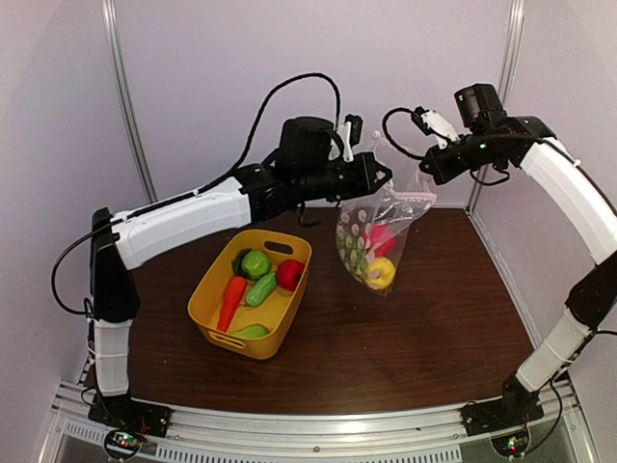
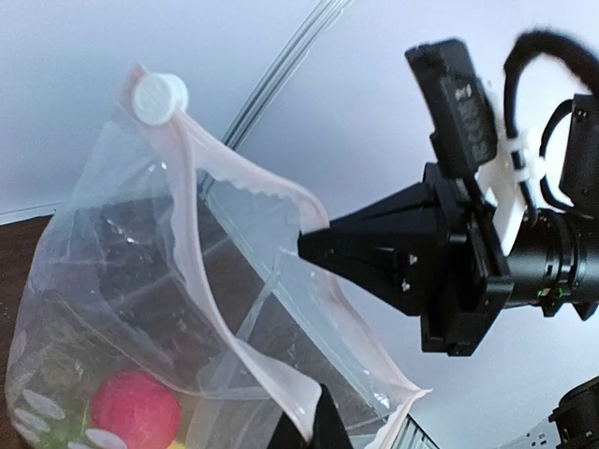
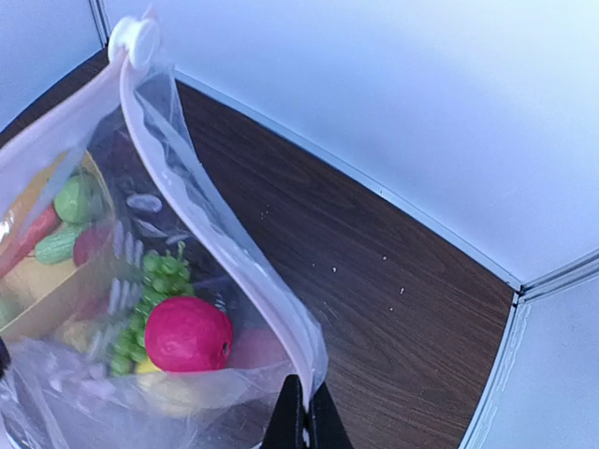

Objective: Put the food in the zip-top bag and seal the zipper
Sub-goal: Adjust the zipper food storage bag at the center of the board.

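The clear, floppy zip-top bag with white round dots hangs between the two grippers, over the dark brown wooden table and to the right of the yellow plastic tub. The thin film is wrinkled and it sags under its load.

The left gripper has its black fingers clenched on one lip of the bag's mouth. The right gripper is pinched tight on the pale pink zipper strip of the other lip. The two lips stand apart in the middle, so the mouth gapes. They meet at the far corner, where a small white round slider sits.

Inside the bag lie a glossy red toy apple, a bunch of small green grapes and a yellow lemon, all of smooth plastic.

In the tub there are an orange tapered carrot, a rounded green pear, a long green cucumber and a second red apple.
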Controlling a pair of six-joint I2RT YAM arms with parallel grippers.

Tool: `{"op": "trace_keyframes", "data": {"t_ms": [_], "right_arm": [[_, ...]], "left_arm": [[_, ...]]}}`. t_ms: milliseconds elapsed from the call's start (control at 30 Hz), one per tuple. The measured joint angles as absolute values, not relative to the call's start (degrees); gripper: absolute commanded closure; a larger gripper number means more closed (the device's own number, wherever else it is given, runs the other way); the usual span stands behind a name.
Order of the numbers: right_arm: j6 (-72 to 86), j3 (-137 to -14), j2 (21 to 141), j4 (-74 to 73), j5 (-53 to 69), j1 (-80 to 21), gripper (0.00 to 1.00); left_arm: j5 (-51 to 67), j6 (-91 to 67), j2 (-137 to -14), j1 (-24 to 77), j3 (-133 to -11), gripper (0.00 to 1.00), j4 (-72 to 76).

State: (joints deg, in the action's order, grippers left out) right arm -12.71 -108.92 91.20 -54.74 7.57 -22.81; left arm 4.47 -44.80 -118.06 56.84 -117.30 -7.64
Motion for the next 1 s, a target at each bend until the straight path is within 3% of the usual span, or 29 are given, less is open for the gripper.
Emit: {"op": "trace_keyframes", "data": {"t_ms": [300, 333, 433, 500, 733, 1000], "right_arm": [[-13.1, -108.2, 91.1, -57.1, 4.4, -22.4, 1.0], [-13.1, -109.1, 90.9, -56.8, 4.1, -22.3, 1.0], [-12.5, -108.7, 89.1, -54.9, 4.7, -22.1, 1.0], [-11.7, -105.8, 87.0, -53.0, 6.2, -22.1, 1.0], [-9.9, -90.2, 85.1, -48.9, 11.5, -22.1, 1.0], [-9.6, -84.4, 83.0, -45.8, 16.2, -22.2, 1.0]], "left_arm": [[5.0, -44.2, -120.1, 55.4, -115.5, 1.0, -9.2], [5.0, -43.9, -120.2, 55.4, -115.5, 0.97, -9.6], [5.0, -42.9, -120.1, 55.4, -115.0, 0.57, -10.4], [5.4, -41.4, -119.8, 55.4, -113.5, 0.46, -10.2], [6.0, -35.9, -114.2, 54.0, -101.5, 0.29, -13.2], [0.1, -32.7, -98.6, 47.0, -84.5, 0.23, -22.1]]}}
